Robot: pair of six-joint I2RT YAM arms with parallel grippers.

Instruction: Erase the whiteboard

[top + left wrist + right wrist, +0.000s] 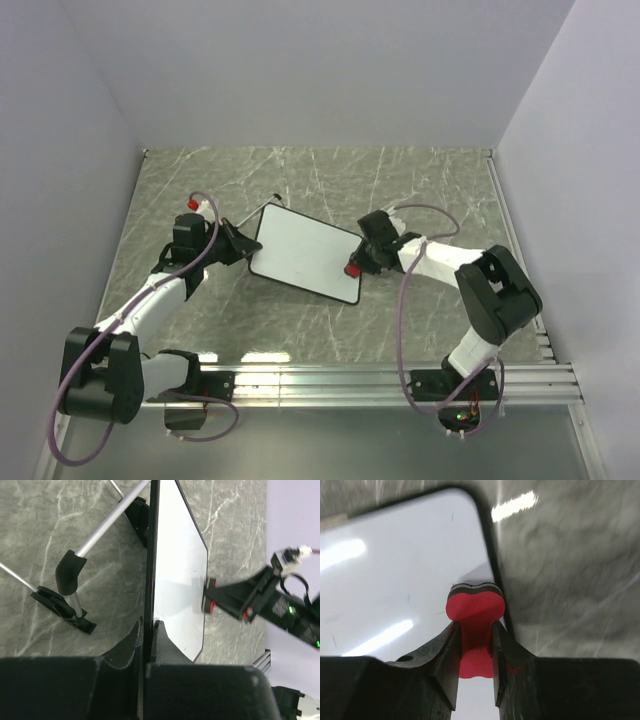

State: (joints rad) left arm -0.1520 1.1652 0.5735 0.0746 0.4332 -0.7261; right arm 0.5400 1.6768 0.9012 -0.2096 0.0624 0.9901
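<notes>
The whiteboard [305,254] stands tilted on the marble table, white face with a thin black frame. My left gripper [240,246] is shut on its left edge; in the left wrist view the frame [149,580] runs between my two fingers. My right gripper [358,262] is shut on the red bow-tie eraser [475,607] by its narrow waist. The eraser's dark felt end presses on the board [395,580] near its right edge. The eraser also shows in the left wrist view [210,595]. The board's face [180,580] looks clean but for tiny specks.
The board's metal stand legs with black feet [65,607] stick out behind it. An aluminium rail [400,380] runs along the table's near edge. Grey walls close the left, back and right sides.
</notes>
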